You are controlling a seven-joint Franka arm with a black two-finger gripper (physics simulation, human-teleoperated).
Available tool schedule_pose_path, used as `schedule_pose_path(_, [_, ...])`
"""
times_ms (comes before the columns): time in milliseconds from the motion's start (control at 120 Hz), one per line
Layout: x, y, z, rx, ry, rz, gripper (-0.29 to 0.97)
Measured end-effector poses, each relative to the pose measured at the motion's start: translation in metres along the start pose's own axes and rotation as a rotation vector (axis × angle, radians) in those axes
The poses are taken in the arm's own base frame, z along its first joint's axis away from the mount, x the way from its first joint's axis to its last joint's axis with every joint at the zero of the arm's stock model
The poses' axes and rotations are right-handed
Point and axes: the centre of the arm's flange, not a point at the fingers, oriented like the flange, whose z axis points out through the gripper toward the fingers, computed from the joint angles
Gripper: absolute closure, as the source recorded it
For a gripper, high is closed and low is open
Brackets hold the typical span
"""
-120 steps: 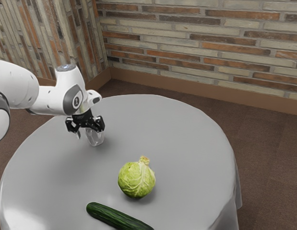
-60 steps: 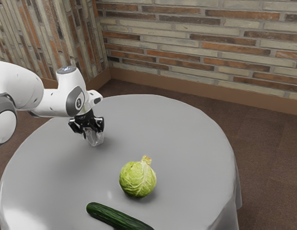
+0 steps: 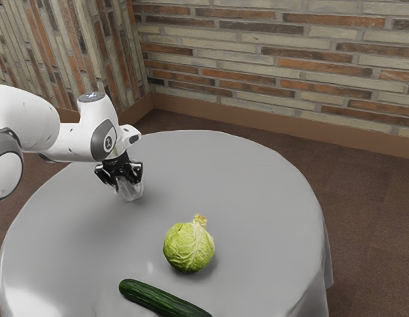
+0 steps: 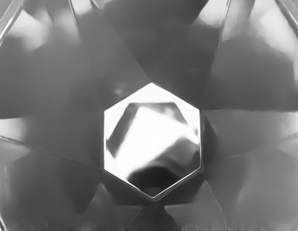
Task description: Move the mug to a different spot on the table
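Observation:
The mug [image 3: 130,189] is a clear, glassy cup standing on the grey round table [image 3: 257,198] at the exterior view's left. My black gripper [image 3: 121,177] is down over it, fingers closed in on its sides, shut on the mug. In the wrist view I look straight down into the mug [image 4: 152,139]: faceted shiny walls and a bright hexagonal bottom directly under my hand.
A green cabbage [image 3: 188,246] sits near the table's middle front. A dark green cucumber [image 3: 161,299] lies at the front edge. A brick wall stands behind, and brown floor surrounds the table. Bare tabletop stretches to the exterior view's right.
The fingers have closed from a wider spread onto the mug. The cabbage rocked slightly in place. The arm has barely moved.

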Motion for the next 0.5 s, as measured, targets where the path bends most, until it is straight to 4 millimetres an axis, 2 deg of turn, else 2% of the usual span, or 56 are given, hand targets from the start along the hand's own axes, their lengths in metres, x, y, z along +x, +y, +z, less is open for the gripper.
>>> schedule_pose_path(75, [-0.001,0.0016,-0.0021,-0.002,0.002,-0.001,0.41])
schedule_pose_path(242, [-0.0026,0.0017,-0.003,-0.003,-0.001,-0.008,0.53])
schedule_pose_path(500, [-0.0032,0.0019,-0.0046,-0.003,-0.003,-0.014,0.6])
